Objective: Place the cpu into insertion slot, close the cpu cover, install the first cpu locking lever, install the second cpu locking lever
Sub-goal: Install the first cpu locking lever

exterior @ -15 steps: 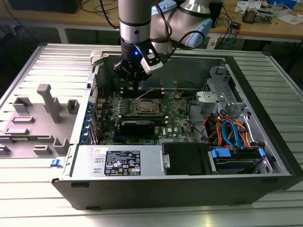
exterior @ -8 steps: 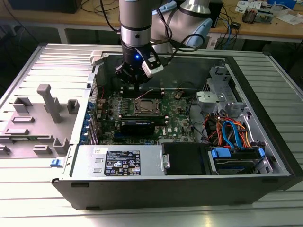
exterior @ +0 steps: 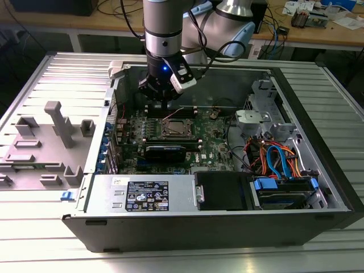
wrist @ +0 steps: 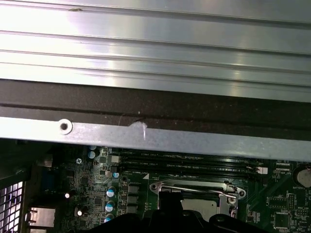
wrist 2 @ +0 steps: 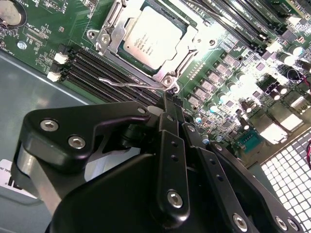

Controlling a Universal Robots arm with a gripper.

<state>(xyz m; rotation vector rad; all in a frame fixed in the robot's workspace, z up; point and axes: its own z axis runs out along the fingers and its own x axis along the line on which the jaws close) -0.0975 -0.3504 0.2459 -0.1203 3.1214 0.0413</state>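
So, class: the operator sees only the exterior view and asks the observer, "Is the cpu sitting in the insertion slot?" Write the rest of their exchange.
Observer: Yes. In the second wrist view the cpu lies flat, silver top up.
Operator: Is the cover down?
Observer: The cpu cover is shut over it and frames the chip on all sides.
Operator: Where is the end effector?
Observer: The end effector is at the end of a thin wire lever that runs beside the cover. I cannot tell whether they touch.
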